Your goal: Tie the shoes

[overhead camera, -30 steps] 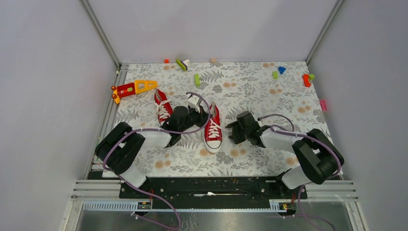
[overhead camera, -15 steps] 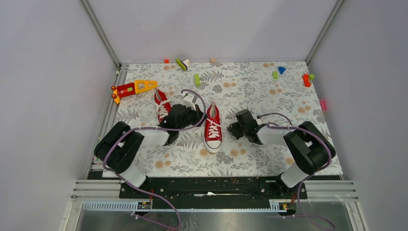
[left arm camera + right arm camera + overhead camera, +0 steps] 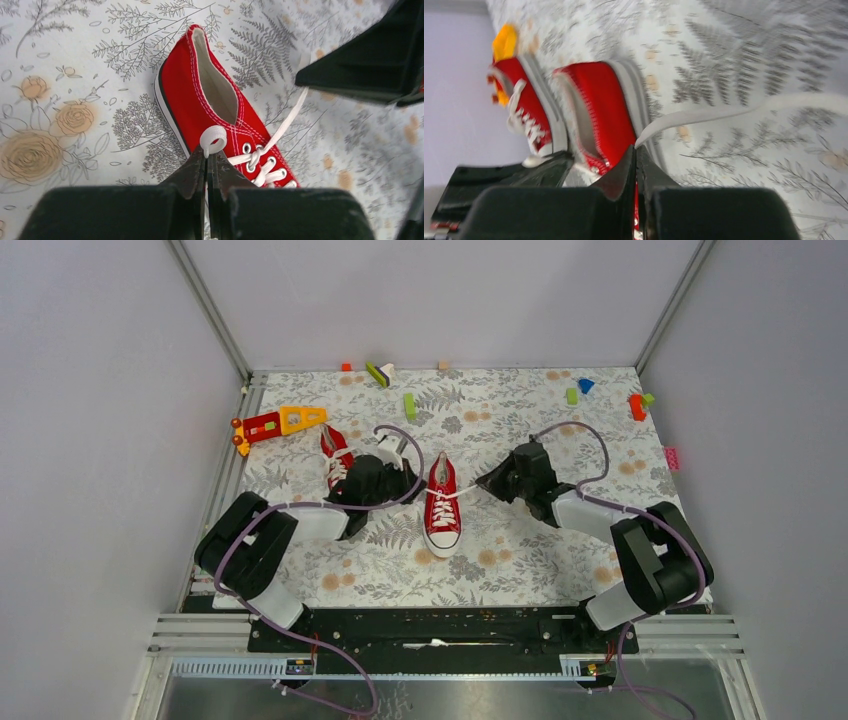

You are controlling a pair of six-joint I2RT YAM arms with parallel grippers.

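Middle shoe (image 3: 442, 508): red with white laces, standing on the flowered table (image 3: 520, 560) between the two pincers, its white toe cap towards the arm bases.
Left pincer (image 3: 206, 159): fingers pressed together, nipping a small lace loop (image 3: 214, 139) by the shoe's top eyelets.
Right pincer (image 3: 634, 150): closed on a lace strand (image 3: 724, 112). In the top view the strand spans the gap from the shoe to this pincer.
Second shoe (image 3: 335, 453): left of the first and apart from it. The left arm (image 3: 310, 523) reaches across it, so only the heel and some lacing show.
In the way: the left pincer's black body sits between the two shoes.
Around: a red-and-yellow toy (image 3: 275, 423) lies near the second shoe's heel. A green block (image 3: 409, 405) is beyond the shoes, and more small blocks (image 3: 636, 405) are at the far right corner — all well clear of the laces.
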